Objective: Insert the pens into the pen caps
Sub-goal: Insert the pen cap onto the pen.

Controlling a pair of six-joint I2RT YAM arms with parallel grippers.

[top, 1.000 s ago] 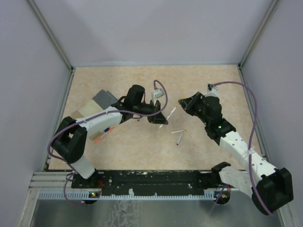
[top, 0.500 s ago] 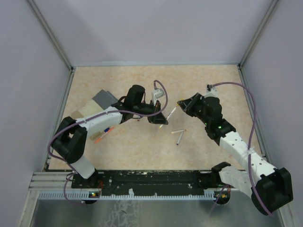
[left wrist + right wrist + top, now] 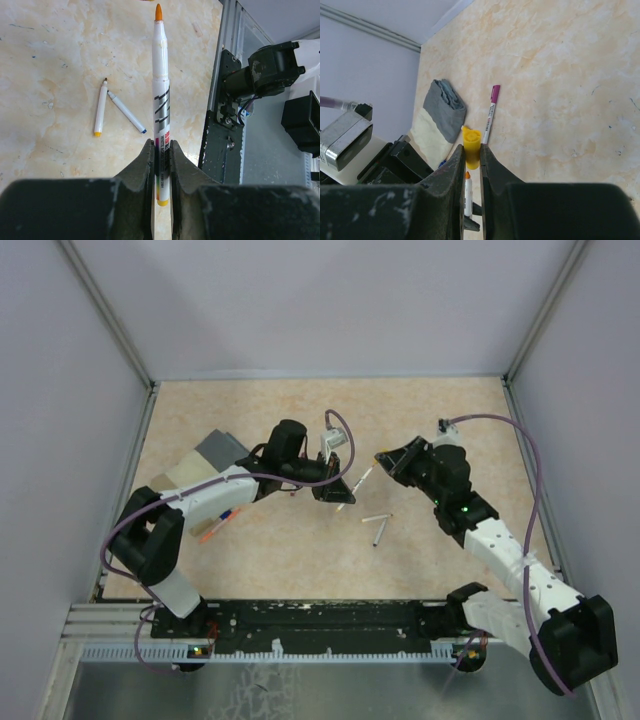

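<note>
Right now your left gripper [image 3: 161, 146] is squeezing the orange-tipped pen [image 3: 160, 85] above the table [image 3: 50, 65], and your right gripper [image 3: 470, 151] is pinching the yellow cap [image 3: 471, 141] near its tip. If you are pushing crooked, the tip could knock the cap loose.

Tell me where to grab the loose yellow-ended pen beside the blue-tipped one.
Take the yellow-ended pen near its yellow end, from straight above: it lies flat on the table, and its other end crowds the blue-tipped pen.
</note>
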